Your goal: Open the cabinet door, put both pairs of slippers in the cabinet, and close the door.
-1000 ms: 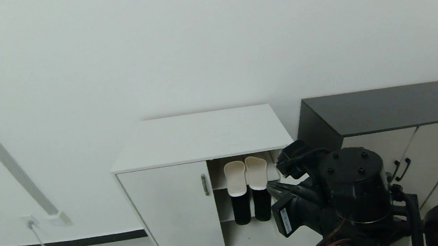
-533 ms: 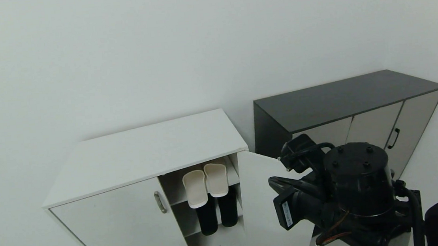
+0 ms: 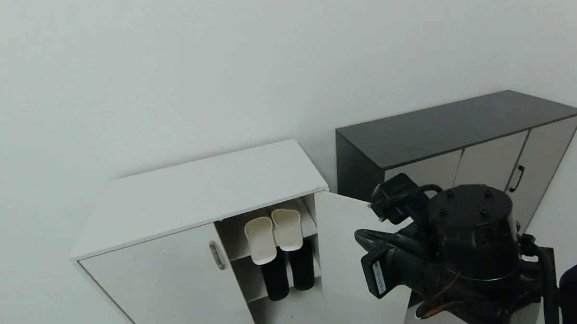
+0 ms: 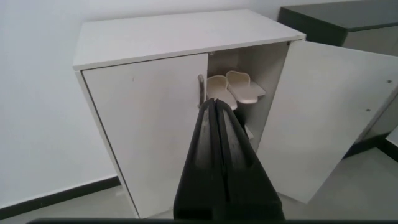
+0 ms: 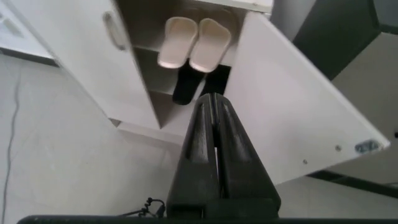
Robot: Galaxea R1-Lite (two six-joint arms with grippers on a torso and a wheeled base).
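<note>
Whole head view has swung since 1 s ago, w/ a smaller shift over the last half sec. That's my cam turning, not the furniture. Relative to the cabinet (image 3: 197, 191), nothing inside looks moved.

Progress, as I judge it: step 1 done, since the right door (image 3: 350, 271) stands wide open and the left door (image 3: 164, 293) is shut w/ its handle (image 3: 217, 255) by the gap. Step 2 looks done too. White slippers (image 3: 273, 231) lie side by side on the upper shelf, ends poking out past the shelf front. Black slippers (image 3: 288, 274) are right below on the next shelf, prob. stood on end, can't be sure.

Only closing is left. Left hand (image 4: 214, 106) is closed, fingers pressed together, nothing in it, pointing at the opening but well short of it. Right hand (image 5: 214, 99) is likewise closed and empty, out in front of the open door, not touching it.

Next I need a push on the right door's outer face or edge. One worry: the white pair overhangs, so the door may catch it. Dark cabinet (image 3: 447, 127) sits close beside the door's swing.
</note>
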